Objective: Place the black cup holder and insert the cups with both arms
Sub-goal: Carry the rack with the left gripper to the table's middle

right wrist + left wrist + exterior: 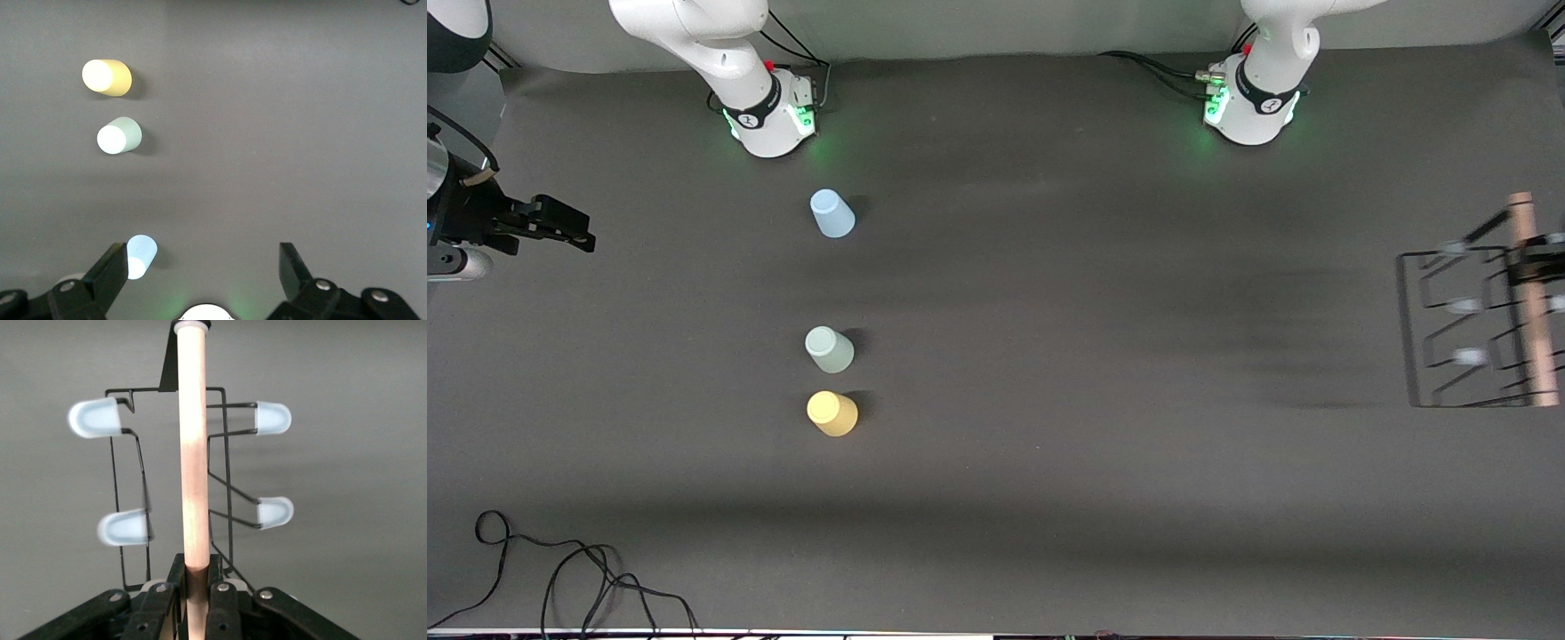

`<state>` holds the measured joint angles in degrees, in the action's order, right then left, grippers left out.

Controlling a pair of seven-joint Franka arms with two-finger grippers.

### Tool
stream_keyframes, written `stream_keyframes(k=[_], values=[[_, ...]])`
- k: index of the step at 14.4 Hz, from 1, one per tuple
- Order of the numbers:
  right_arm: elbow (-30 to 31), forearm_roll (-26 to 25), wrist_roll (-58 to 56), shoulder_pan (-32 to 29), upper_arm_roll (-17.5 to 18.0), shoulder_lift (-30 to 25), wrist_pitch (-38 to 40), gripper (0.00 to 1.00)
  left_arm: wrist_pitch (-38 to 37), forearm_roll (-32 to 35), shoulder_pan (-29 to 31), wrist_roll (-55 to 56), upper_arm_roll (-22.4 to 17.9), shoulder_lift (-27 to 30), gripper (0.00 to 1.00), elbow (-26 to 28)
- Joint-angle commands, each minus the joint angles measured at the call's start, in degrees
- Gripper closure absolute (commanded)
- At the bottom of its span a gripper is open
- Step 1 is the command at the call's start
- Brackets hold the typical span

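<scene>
One rack matters first: the black cup holder hangs at the left arm's end of the desk, at the edge of the front view and blurred there. Its wooden handle runs crosswise to the left gripper, whose fingers are shut tight on the rod part-way along, so the rod shows on both sides of them. Pale blue-tipped prongs spread to either side of the rod, two on each side showing in the left wrist view. Whether the rack's base touches the desk I cannot tell; it looks carried.

Three cups stand mouth-down in a row toward the right arm's end of the desk, well apart from the rack. Closest to the right arm's base is the light blue cup; the mint green cup sits nearer the front camera, and the yellow cup just beside it, nearer again.

Over the desk's edge at that same end hovers the right gripper, empty, its fingers spread wide, and that arm appears to wait. It is by far the nearer hand to the cups, while the left arm alone has the rack; my judgement is that the rack must come in between the cups and the left arm's base before any cup goes on a prong.
</scene>
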<state>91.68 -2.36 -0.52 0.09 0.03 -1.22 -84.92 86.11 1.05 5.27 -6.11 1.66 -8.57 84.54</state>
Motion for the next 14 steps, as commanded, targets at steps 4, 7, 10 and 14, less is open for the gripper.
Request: stream_keyframes(k=[4,7,10,14], values=[[0.8,-0.1,-0.5,-0.3,0.1,-1.1,0.2,0.0,0.9,-0.3,-16.4,26.3,3.7,-3.0,1.0,-2.4],[0.8,-0.1,-0.3,-0.3,0.1,-1.1,0.2,0.0,5.5,-0.4,-26.8,39.2,4.2,-5.7,1.0,-2.5],[0.8,-0.1,-0.3,-0.3,0.1,-1.1,0.2,0.0,11.1,-0.4,-36.8,49.4,4.2,-10.0,1.0,-5.3],[0.8,-0.2,-0.3,-0.3,0.1,-1.2,0.2,0.0,15.3,0.8,-45.6,59.1,4.1,-18.6,1.0,-14.0]])
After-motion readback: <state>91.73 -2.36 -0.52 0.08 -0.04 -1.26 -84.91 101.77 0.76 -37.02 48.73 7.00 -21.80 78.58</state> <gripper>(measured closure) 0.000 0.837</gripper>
